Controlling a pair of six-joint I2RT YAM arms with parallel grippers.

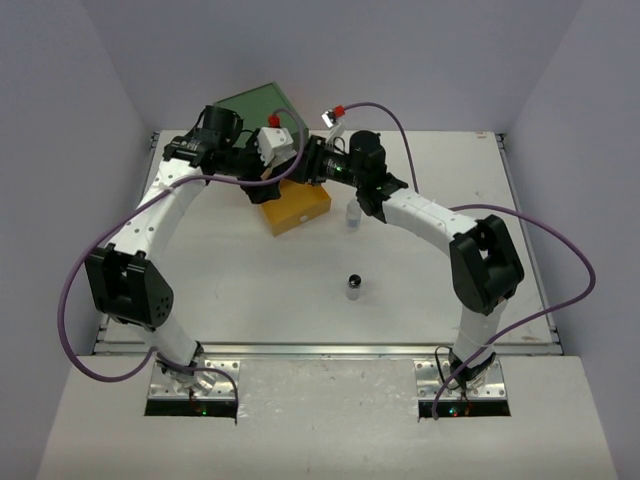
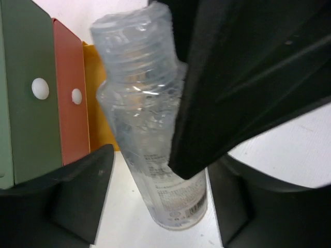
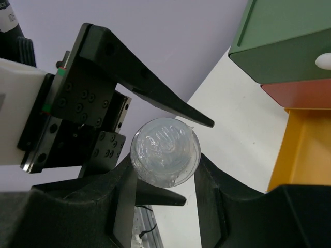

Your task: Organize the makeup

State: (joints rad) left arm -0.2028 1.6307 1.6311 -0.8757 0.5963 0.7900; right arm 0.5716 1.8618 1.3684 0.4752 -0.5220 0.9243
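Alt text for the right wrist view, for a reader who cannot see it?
A clear bottle, seen end-on, sits between the fingertips of the right gripper; the left gripper reaches in from upper left, one finger above it, one below. A green, red and yellow drawer chest stands at right.

Plain lavender-grey walls (image 1: 400, 50) close in a white table (image 1: 250, 290) on three sides. A metal strip (image 1: 330, 350) runs along its near edge. The light is even and soft.

I work in a robot lab cell: a white table (image 1: 250, 300) inside plain grey walls (image 1: 60, 150), my left arm (image 1: 150, 215) and right arm (image 1: 430, 215) bolted to metal plates (image 1: 222, 368), purple cables (image 1: 66, 300) hanging loose.
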